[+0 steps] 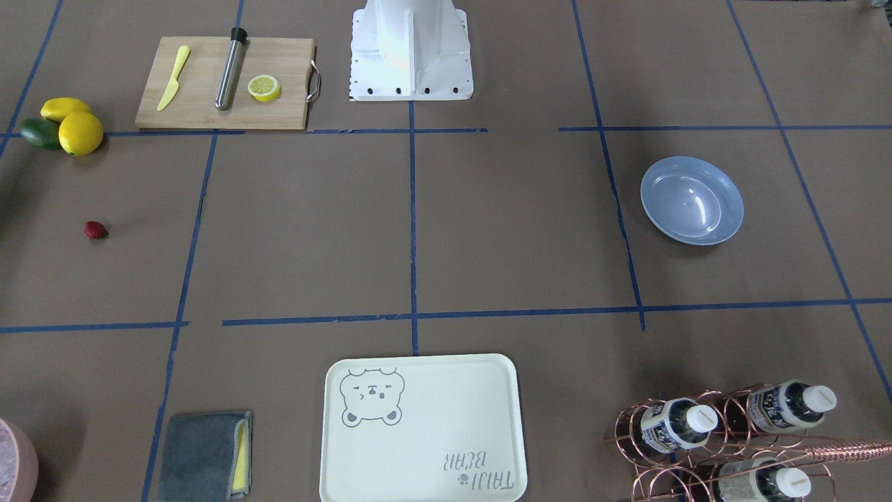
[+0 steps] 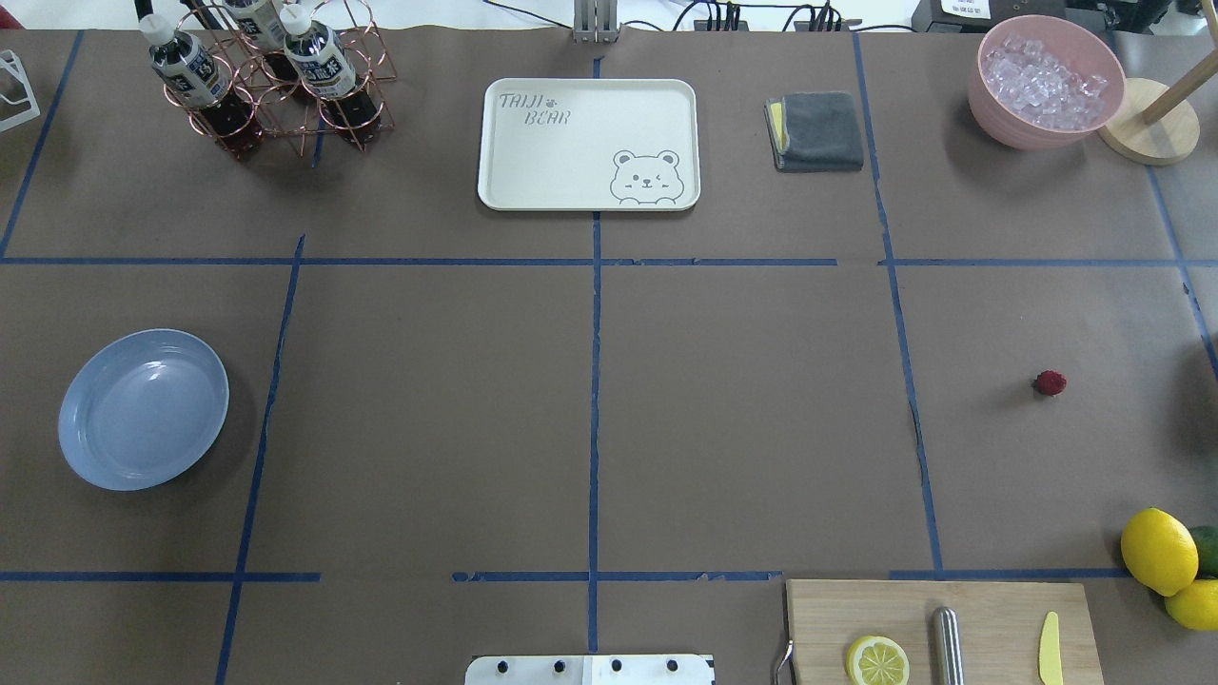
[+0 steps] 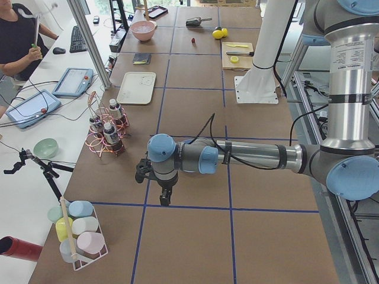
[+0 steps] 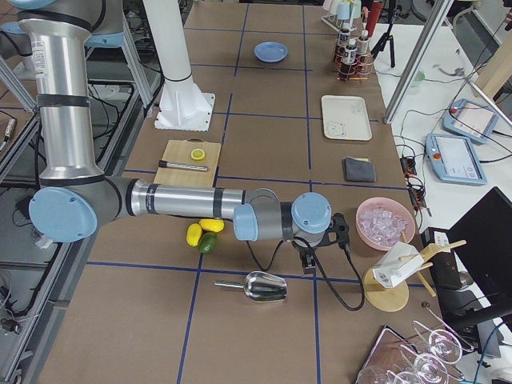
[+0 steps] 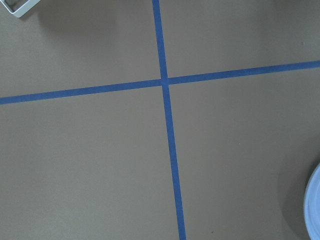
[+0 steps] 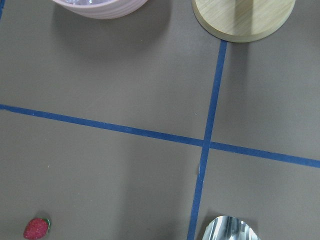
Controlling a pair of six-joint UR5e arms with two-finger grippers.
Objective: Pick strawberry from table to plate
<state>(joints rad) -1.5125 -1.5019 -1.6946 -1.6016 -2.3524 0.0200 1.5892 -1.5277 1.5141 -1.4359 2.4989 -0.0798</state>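
Note:
The strawberry [image 2: 1050,382] lies alone on the brown paper table [image 2: 742,400], small and dark red; it also shows as the strawberry [image 1: 95,230] and at the lower left of the right wrist view [image 6: 36,228]. The light-blue plate [image 2: 143,409] sits far across the table and holds nothing [image 1: 692,201]; its rim [image 5: 315,210] just enters the left wrist view. My left gripper [image 3: 164,198] and right gripper [image 4: 308,260] hang over the table ends, seen only from the sides; I cannot tell whether they are open or shut.
A cutting board [image 2: 942,628] carries a lemon half, a steel rod and a yellow knife. Lemons [image 2: 1158,550] lie beside it. A bear tray [image 2: 588,143], a grey cloth [image 2: 816,131], a bottle rack [image 2: 266,81] and a pink ice bowl [image 2: 1047,81] line the far edge.

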